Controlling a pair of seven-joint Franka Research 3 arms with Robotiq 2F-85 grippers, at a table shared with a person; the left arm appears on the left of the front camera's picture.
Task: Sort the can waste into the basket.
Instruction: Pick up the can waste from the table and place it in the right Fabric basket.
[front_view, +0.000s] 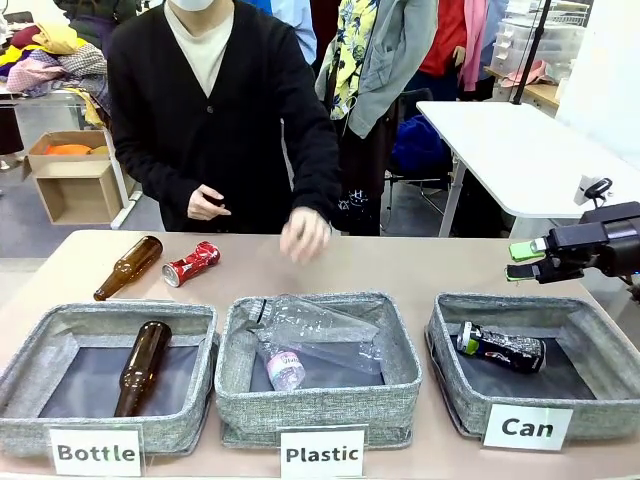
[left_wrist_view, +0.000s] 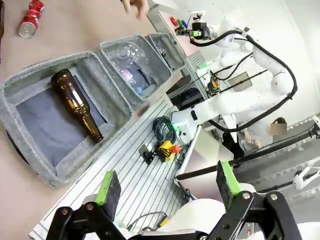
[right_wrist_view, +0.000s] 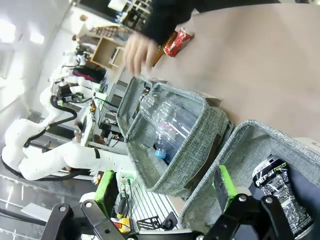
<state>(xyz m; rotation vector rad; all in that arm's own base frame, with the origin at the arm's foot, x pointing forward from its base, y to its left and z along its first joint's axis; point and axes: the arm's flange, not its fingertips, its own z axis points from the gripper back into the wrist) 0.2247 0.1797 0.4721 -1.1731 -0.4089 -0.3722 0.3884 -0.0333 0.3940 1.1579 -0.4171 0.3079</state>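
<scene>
Red can (front_view: 190, 264) lies on its side, long axis slanting, well left of the right hand (front_view: 524, 260), spread apart. The left hand (left_wrist_view: 167, 180), also apart, is probably nearer.

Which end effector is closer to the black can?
Right. The right end effector hovers by the far rim of the Can basket holding the black can; the left end effector hangs past the Bottle basket, at the row's other end.
</scene>
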